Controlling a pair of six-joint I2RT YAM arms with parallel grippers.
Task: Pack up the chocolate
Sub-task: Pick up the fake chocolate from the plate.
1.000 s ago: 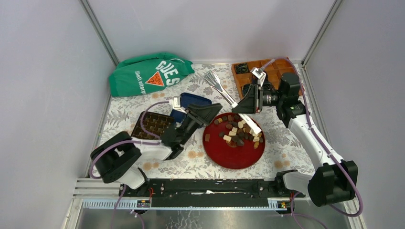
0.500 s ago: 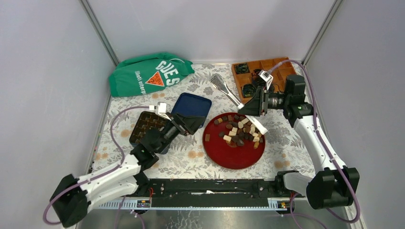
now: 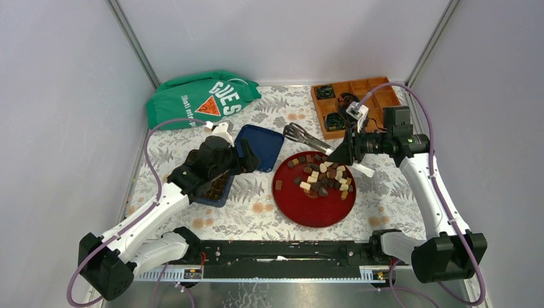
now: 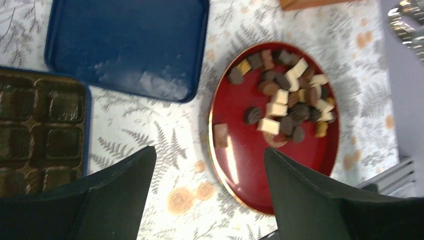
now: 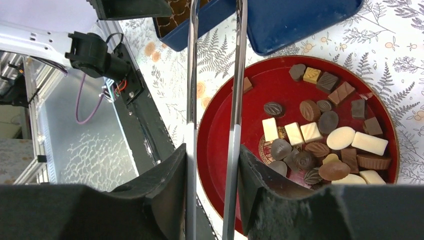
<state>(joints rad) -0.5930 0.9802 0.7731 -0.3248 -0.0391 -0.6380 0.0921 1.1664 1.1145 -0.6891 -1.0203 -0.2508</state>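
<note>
Chocolate (image 3: 324, 176) heaped on plate (image 3: 308, 215), tray (image 4: 40, 130) cells in view bare — tongs (image 3: 306, 136) pinched in right gripper (image 5: 212, 155), arms narrowly apart, seemingly empty, likely for ferrying pieces — left gripper (image 4: 207, 165) wide, empty, beside tray.

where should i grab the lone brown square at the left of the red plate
Pinch the lone brown square across two opposite flat sides, coming straight down from above. It lies flat on the red plate, apart from the heap, so bare plate on each side probably leaves the tongs room.
</note>
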